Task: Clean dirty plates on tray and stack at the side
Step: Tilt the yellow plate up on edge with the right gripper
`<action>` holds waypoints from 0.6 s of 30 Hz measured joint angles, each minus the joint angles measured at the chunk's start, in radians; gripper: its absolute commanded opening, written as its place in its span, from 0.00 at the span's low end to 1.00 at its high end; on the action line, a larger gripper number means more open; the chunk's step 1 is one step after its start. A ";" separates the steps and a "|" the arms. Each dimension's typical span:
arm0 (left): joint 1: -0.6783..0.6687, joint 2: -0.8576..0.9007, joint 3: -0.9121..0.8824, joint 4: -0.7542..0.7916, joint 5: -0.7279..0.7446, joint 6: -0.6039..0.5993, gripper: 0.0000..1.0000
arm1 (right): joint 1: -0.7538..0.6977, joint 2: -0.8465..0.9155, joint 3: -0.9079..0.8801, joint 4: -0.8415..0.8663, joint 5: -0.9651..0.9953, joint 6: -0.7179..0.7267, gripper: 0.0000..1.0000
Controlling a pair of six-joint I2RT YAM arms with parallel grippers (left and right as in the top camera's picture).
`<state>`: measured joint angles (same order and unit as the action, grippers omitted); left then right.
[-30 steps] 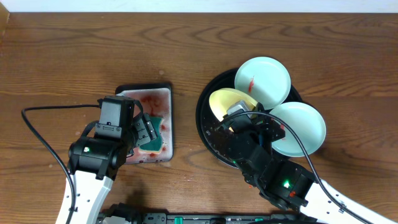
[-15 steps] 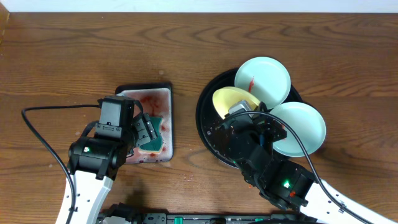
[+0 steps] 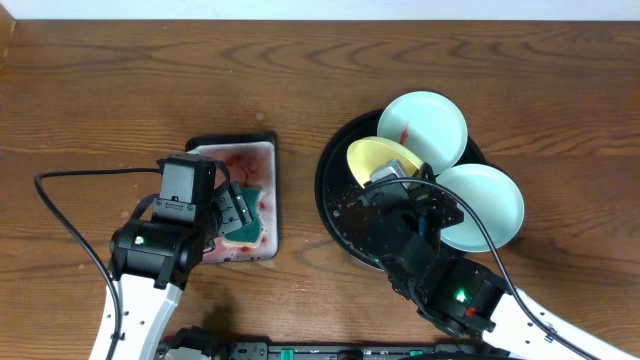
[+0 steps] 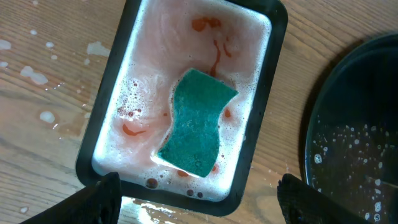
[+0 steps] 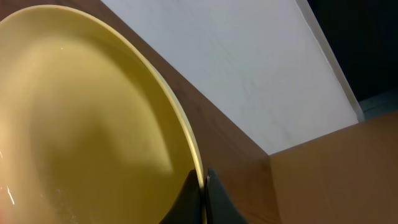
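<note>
Nothing legible in any view: no text, labels, brands, numbers or signs

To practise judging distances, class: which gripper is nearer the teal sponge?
Left. The left gripper hangs open above the teal sponge; the right gripper pinches the yellow plate at the round tray.
</note>
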<state>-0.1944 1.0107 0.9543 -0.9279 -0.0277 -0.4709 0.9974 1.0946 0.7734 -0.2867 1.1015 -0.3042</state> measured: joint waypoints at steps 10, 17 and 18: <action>0.000 0.000 0.000 0.000 0.000 0.000 0.81 | 0.000 0.000 0.000 -0.001 0.003 0.055 0.01; 0.000 0.000 0.000 0.000 0.000 0.000 0.81 | -0.047 0.001 0.001 -0.104 -0.241 0.466 0.01; 0.000 0.000 0.000 0.000 0.000 0.000 0.81 | -0.074 0.004 0.001 -0.114 -0.312 0.510 0.01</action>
<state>-0.1944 1.0107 0.9543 -0.9276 -0.0277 -0.4709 0.9234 1.0988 0.7742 -0.4011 0.7898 0.2058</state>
